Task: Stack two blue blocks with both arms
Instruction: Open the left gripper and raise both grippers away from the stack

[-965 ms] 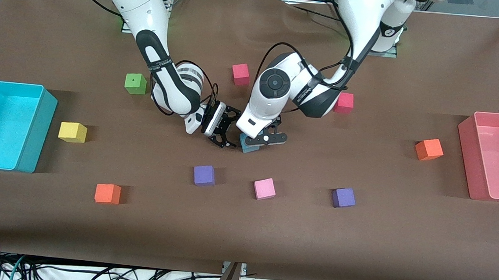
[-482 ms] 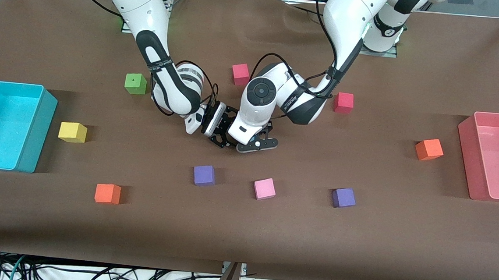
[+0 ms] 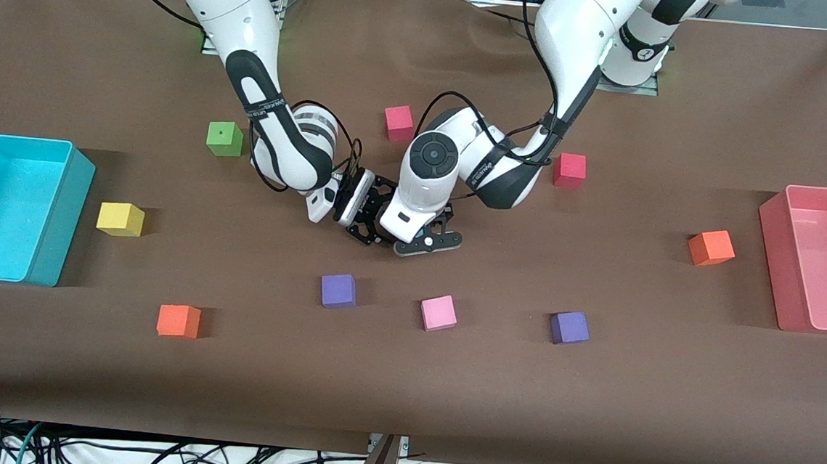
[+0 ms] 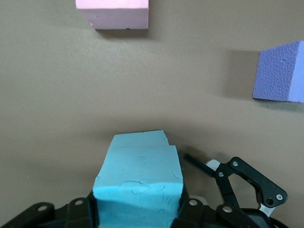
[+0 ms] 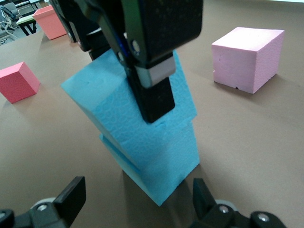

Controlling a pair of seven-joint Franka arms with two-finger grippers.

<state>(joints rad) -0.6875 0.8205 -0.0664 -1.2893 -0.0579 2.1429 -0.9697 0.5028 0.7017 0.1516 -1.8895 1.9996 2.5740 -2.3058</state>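
Note:
Two blue blocks stand together in the right wrist view. The upper blue block (image 5: 118,104) rests on the lower blue block (image 5: 166,161), turned slightly off square. My left gripper (image 4: 137,211) is shut on the upper blue block (image 4: 137,171), and one of its black fingers (image 5: 152,95) crosses that block's face. My right gripper (image 5: 137,204) is open, its fingers apart on either side of the lower block without touching it. In the front view both grippers meet mid-table, left gripper (image 3: 426,241) beside right gripper (image 3: 373,222), and the left hand hides both blocks.
Loose cubes lie around: pink (image 3: 438,313) and two purple (image 3: 339,290) (image 3: 570,327) nearer the camera, red (image 3: 398,123) (image 3: 569,170), green (image 3: 224,138), yellow (image 3: 120,219), orange (image 3: 178,320) (image 3: 711,247). A cyan bin (image 3: 57,222) and a pink bin (image 3: 773,242) stand at the table's ends.
My left gripper lowered its blue block onto the lower one, and the block went out of sight under the hand. In the last half second it barely moved. The right arm stayed put.

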